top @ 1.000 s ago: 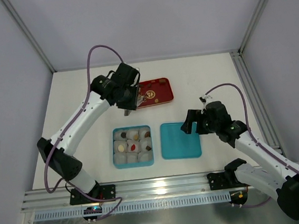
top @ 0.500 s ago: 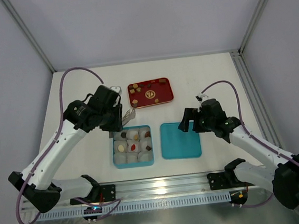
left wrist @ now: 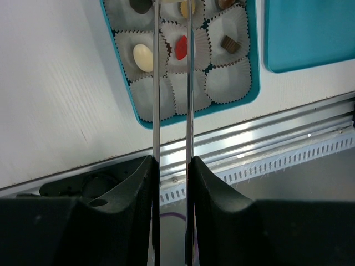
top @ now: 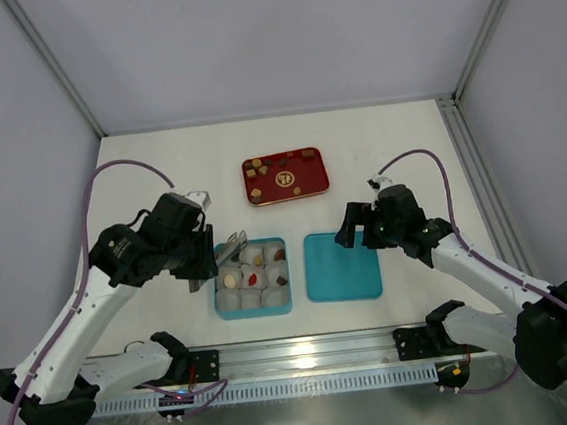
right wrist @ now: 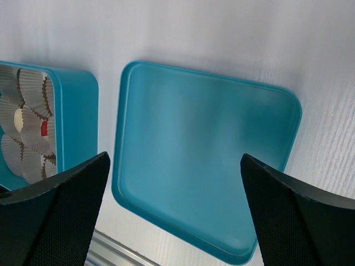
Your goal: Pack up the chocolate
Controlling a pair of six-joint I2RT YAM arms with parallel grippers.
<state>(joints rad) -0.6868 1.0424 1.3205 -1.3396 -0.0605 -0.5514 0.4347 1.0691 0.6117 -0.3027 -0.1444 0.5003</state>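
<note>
The left claw point(top: 232, 245) hangs over the far left corner of the blue box point(top: 255, 313), with two long thin prongs a little apart at its end, and I cannot tell if it holds anything. The right claw point(right wrist: 175, 160) is wide open and empty above the blue lid point(right wrist: 205, 183). Some chocolate point(left wrist: 181, 47) sits in paper cups point(left wrist: 224, 83) in the box, and more lies on the red tray point(top: 321, 182).
</note>
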